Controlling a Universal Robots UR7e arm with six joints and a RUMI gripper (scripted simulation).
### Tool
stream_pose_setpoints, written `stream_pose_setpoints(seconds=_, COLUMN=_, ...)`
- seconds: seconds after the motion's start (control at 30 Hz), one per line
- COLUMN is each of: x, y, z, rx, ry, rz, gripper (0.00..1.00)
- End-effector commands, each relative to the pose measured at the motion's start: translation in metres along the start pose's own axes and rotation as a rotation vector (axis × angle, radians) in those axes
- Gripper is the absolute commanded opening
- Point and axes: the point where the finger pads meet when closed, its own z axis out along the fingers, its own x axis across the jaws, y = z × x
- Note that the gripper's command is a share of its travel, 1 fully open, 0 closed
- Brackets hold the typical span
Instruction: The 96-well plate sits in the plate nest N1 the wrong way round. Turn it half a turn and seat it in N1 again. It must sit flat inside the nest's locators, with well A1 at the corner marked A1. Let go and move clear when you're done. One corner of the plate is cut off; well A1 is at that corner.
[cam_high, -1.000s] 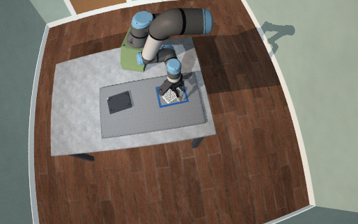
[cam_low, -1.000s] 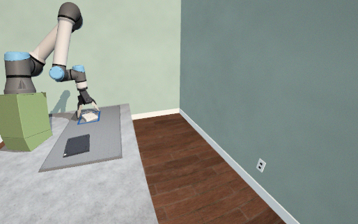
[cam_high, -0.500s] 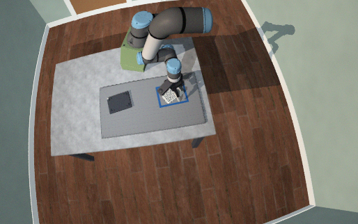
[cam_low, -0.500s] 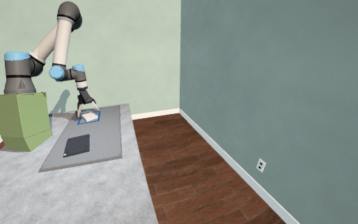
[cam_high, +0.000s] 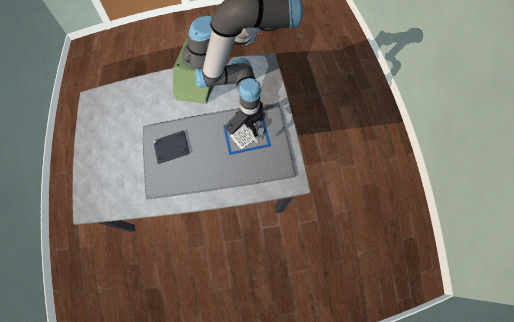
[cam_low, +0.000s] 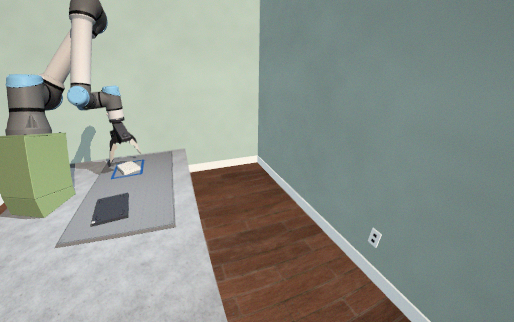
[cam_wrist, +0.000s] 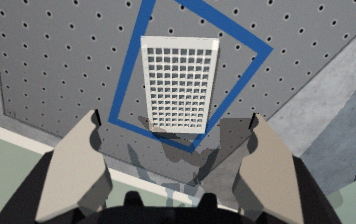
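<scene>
The white 96-well plate (cam_high: 244, 136) lies on the grey perforated board inside a blue square outline (cam_high: 250, 149), turned at an angle to the outline's sides. It also shows in the exterior view (cam_low: 128, 167) and in the wrist view (cam_wrist: 179, 84). My gripper (cam_wrist: 175, 112) (cam_high: 252, 128) (cam_low: 124, 155) is open and empty; it hangs just above the plate's near end, fingers spread wider than the plate and apart from it. The dark plate nest (cam_high: 171, 147) sits empty at the board's left end (cam_low: 110, 209). I cannot make out the cut corner.
The grey board (cam_high: 215, 160) lies on a larger pale table top. The arm's green pedestal (cam_high: 192, 82) (cam_low: 32, 172) stands behind the board. The board's right edge runs close to the blue outline; wooden floor lies beyond the table.
</scene>
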Motion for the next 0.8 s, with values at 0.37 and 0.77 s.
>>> stream_pose_setpoints(seconds=0.37, x=0.001, y=0.0, z=-0.036, rx=-0.004, ry=0.008, rz=0.002, gripper=1.0)
stream_pose_setpoints(seconds=0.77, x=0.001, y=0.0, z=-0.036, rx=-0.004, ry=0.009, rz=0.001, gripper=1.0)
